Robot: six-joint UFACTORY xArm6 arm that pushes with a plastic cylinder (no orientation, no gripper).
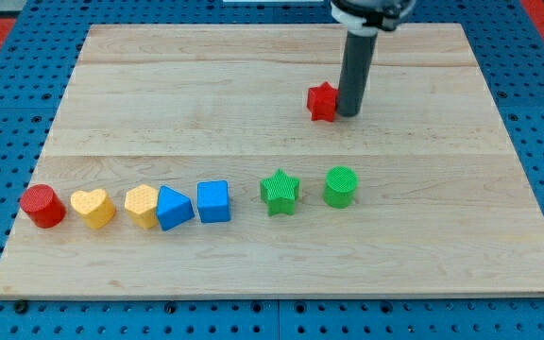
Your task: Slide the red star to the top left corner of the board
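The red star (322,101) lies on the upper part of the board (159,94), right of the middle, well apart from the top left corner. My tip (348,114) is set on the star's right side, touching it or just beside it; which cannot be told. No gripper is fitted, so nothing can be said to be open or closed; only a rod is carried.

The star is best pushed leftward and slightly toward the view's top, with the rod kept centred behind it so that it is not spun off to one side. The path to the corner looks free. The row of other blocks, from the red cylinder (42,206) to the green cylinder (341,186), lies near the view's bottom and need not be disturbed.
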